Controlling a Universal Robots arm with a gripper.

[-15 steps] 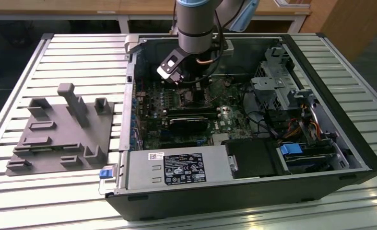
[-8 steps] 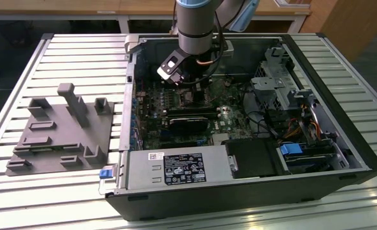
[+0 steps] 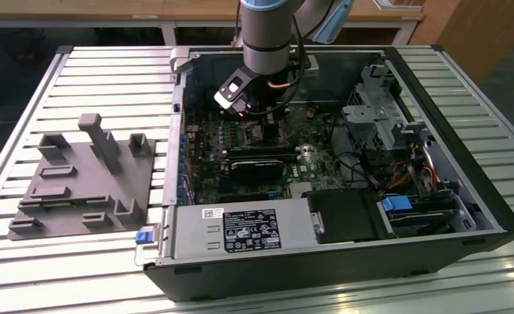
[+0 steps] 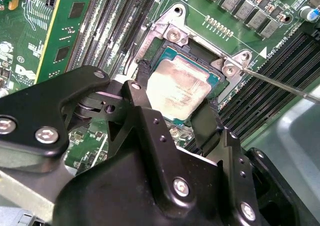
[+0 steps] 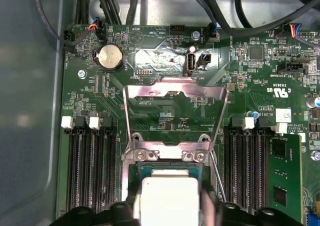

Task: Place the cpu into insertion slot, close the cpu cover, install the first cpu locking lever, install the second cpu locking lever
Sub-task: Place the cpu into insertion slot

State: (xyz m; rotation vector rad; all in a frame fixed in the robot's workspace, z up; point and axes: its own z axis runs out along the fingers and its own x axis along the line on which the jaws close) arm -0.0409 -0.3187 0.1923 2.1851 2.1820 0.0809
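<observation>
1 arm (image 3: pixel 266 33) upright over mobo (image 5: pixel 160 121), claw (image 4: pixel 177 90) aimed down & clamped on cpu (image 4: pixel 182 86) in insertion slot (image 4: pixel 195 53).

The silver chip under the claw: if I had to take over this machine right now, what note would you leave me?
Gripper: shut on the cpu, a finger at each of two opposite edges.
Cpu: lying in the insertion slot; whether it is fully seated I cannot tell.
Cpu cover: swung up, standing open.
Locking lever: free, not latched.
Done: chip is at the slot.
Left: cover not closed, neither lever installed.
</observation>
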